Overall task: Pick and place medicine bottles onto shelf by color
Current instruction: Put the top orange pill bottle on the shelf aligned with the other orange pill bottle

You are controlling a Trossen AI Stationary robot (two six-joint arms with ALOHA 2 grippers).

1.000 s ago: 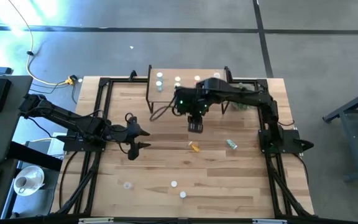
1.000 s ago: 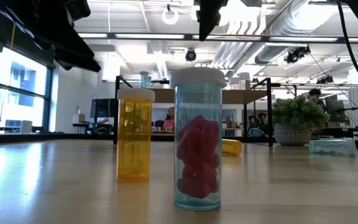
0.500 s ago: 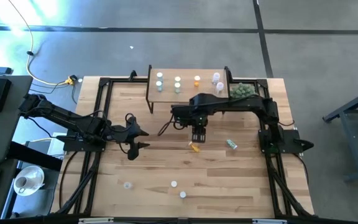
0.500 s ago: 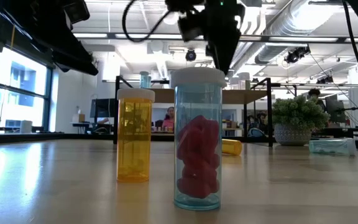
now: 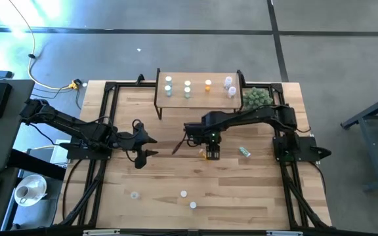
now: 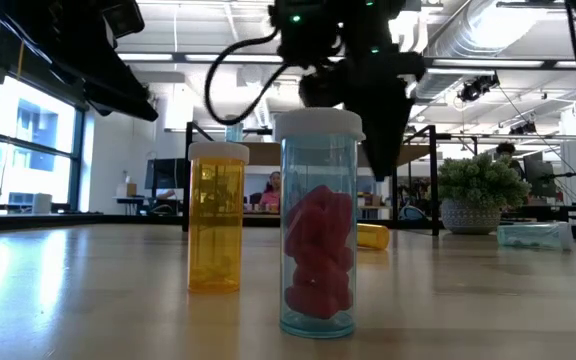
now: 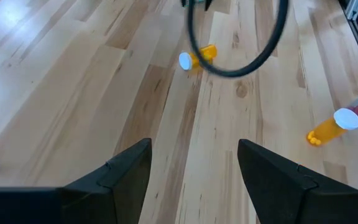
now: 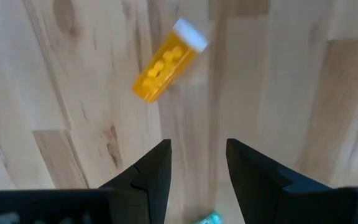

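the right gripper [image 5: 211, 152] hangs over the table middle, fingers apart and holding nothing, above a lying orange bottle [image 8: 167, 61]. the left gripper [image 5: 144, 145], also parted, waits at left. the shelf [image 5: 199, 77] stands far.

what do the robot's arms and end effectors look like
Both arms are matte black and jointed. The right end effector has two flat, angular dark fingers, a small green light glowing near its wrist and a black cable looping off it. The left end effector matches.
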